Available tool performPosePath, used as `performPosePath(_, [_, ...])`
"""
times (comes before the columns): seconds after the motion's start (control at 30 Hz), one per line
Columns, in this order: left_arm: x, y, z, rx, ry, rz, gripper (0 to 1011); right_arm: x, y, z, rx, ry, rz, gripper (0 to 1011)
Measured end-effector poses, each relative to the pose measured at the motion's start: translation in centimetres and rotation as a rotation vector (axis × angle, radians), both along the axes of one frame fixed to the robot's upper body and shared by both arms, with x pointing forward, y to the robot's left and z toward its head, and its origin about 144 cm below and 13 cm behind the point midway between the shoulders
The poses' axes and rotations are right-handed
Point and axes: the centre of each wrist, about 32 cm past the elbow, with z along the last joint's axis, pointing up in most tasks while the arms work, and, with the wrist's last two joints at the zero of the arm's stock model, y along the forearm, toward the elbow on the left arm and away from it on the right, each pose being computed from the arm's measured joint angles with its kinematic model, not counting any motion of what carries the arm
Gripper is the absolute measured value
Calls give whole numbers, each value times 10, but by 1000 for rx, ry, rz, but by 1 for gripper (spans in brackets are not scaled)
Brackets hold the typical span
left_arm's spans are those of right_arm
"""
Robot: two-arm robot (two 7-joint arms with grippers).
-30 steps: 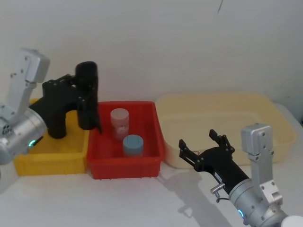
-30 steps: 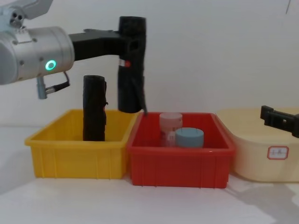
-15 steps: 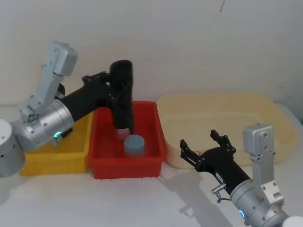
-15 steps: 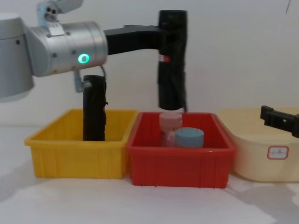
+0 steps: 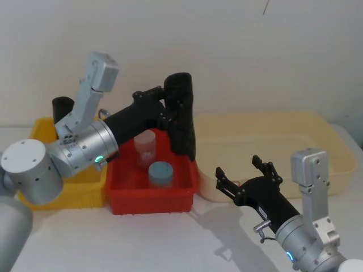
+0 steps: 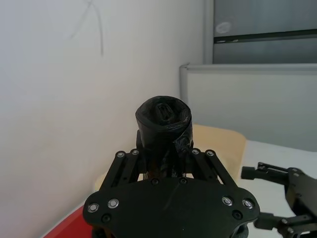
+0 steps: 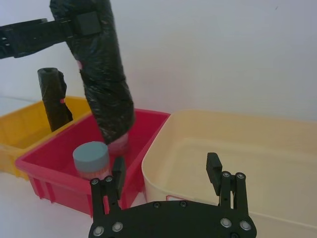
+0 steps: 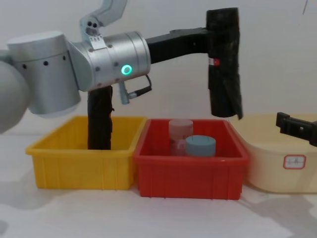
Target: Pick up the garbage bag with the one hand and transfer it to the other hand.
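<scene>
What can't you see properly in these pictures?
- Chest view: bottom of the black plastic roll, behind the yellow plastic bin's wall.
- Chest view: the writing on the cream tub's white label, too small.
- Chest view: the slim black right gripper, cut off by the picture's edge.

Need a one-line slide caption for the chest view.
Left gripper holds the garbage bag aloft above the red bin's right end; right gripper hovers near the cream tub.

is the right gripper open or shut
Open. The right gripper has its fingers wide apart, nothing between them, in front of the cream tub; the garbage bag is in the left gripper.
</scene>
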Motion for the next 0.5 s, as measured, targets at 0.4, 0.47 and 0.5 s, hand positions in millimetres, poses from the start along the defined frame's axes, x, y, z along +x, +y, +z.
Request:
performPosePath(0.4, [7,-17,-7,-28,4,-67,371,0,0,0,0,0,0,1000])
performPosePath(0.47, [7,-20,-8,-31,5,-77,371,0,0,0,0,0,0,1000])
performPosePath(0.5, [7,-20,-8,-31,5,-77,371,0,0,0,0,0,0,1000])
